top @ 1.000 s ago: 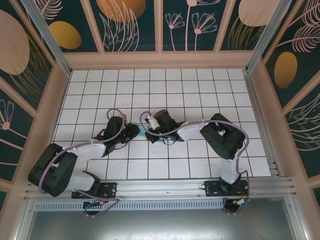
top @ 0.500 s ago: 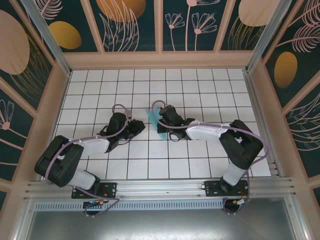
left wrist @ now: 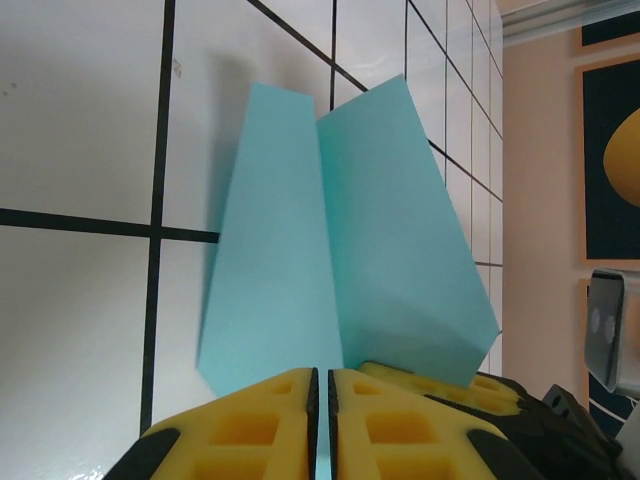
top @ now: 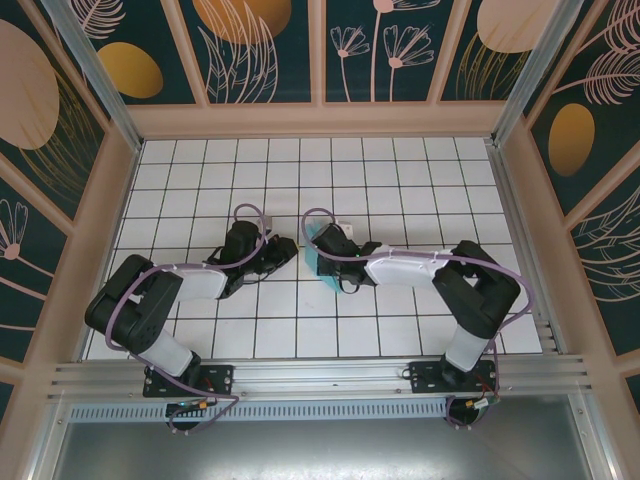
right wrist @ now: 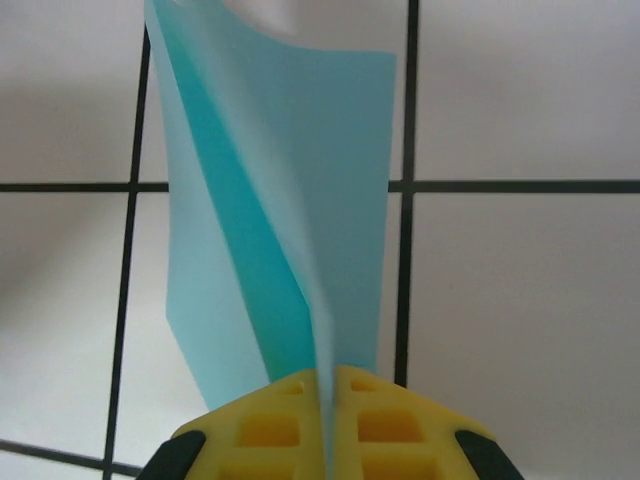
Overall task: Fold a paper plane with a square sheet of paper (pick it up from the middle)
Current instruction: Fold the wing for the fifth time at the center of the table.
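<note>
**A:** While both arms reach in over the middle of the white tiled table [top: 420, 190], look at the left arm [top: 190, 283]. Its elbow is hunched back near the front-left edge, and the forearm lies low, angled in toward the centre.

**B:** The right arm [top: 405, 268] sits much the same way. Its elbow is bunched up on the right side, the forearm stretches leftward, and a lilac cable loops over the wrist.

**A:** Between the two wrists is the light-blue paper [top: 322, 270]. From above only a sliver of it peeks out by the right wrist.

**B:** The left wrist camera shows more. The left gripper [left wrist: 322, 372] has its yellow fingers slightly apart, with a thin line of blue showing in the slit. It's holding nothing, just short of the paper's crease.

**A:** And the paper is folded. Two flaps spread from that crease, the right one broader, and there's a soft shadow on the tiles beside them.

**B:** The right gripper [right wrist: 325, 372] has its jaws squeezed tight on the fold. The paper fans away from the pads, across a black grid line.
</note>
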`<control>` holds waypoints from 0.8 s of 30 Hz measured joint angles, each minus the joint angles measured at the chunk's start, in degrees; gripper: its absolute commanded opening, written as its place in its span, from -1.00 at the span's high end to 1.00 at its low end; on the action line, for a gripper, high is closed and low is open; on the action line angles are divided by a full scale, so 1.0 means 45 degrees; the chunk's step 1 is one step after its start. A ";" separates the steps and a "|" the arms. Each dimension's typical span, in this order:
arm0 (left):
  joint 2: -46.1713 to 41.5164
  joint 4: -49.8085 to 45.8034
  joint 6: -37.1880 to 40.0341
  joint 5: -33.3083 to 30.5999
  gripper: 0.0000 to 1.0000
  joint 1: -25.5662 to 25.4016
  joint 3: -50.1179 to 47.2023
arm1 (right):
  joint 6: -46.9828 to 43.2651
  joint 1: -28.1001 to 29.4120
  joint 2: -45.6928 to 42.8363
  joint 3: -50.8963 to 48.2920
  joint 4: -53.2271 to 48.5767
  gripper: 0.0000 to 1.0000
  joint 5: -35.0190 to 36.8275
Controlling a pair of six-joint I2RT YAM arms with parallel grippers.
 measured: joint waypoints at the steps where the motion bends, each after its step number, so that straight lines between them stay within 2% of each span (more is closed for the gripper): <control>1: 0.0000 0.0000 0.0000 0.0000 0.70 0.0000 0.0000 | 0.0049 0.0000 -0.0053 0.0010 -0.0107 0.89 0.0219; 10: 0.0000 0.0000 0.0000 0.0000 0.70 0.0000 0.0039 | -0.0223 -0.0024 -0.1467 0.0287 -0.1214 0.88 0.2579; 17: 0.0005 -0.0005 0.0000 -0.0005 0.70 0.0000 0.0049 | -0.0899 0.0063 -0.0398 0.0573 -0.1705 0.89 0.3653; 24: 0.0000 -0.0063 0.0000 -0.0243 0.70 0.0000 0.0049 | -0.1681 0.0767 0.0685 0.1141 -0.1671 0.89 0.3560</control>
